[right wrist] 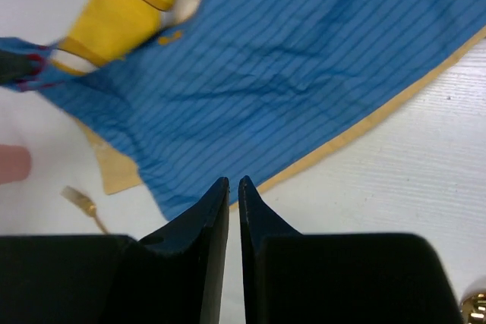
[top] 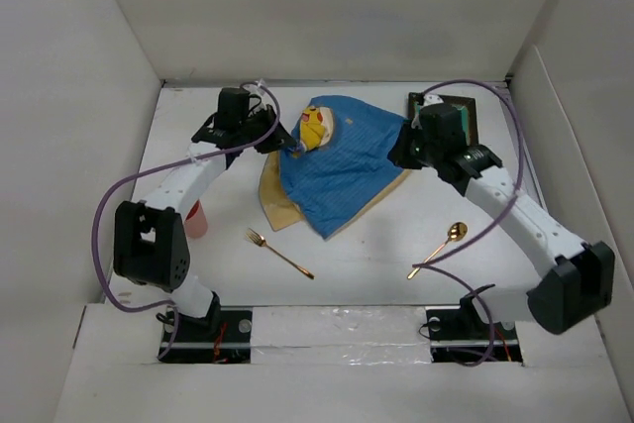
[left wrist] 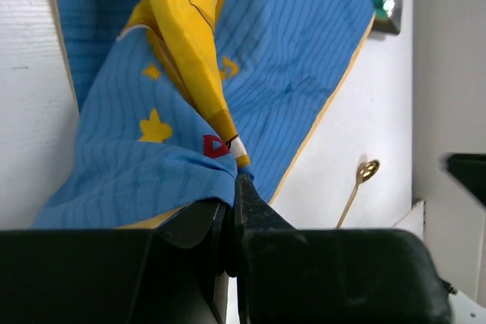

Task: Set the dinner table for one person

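The blue cartoon-printed placemat (top: 342,160) with yellow backing lies crumpled and partly folded over at the back middle of the white dinner table (top: 367,274). My left gripper (top: 288,142) is shut on a bunched corner of the placemat (left wrist: 304,58), lifting it; the jaws (left wrist: 231,187) pinch the cloth. My right gripper (top: 401,159) hovers at the placemat's right edge (right wrist: 304,73), jaws (right wrist: 234,184) almost together with nothing between them. A gold fork (top: 279,253) and gold spoon (top: 441,248) lie on the table in front.
A pink cup (top: 195,220) stands by the left arm. A dark green framed flat item (top: 451,111) lies at the back right, partly under the right arm. White walls surround the table. The spoon also shows in the left wrist view (left wrist: 358,184).
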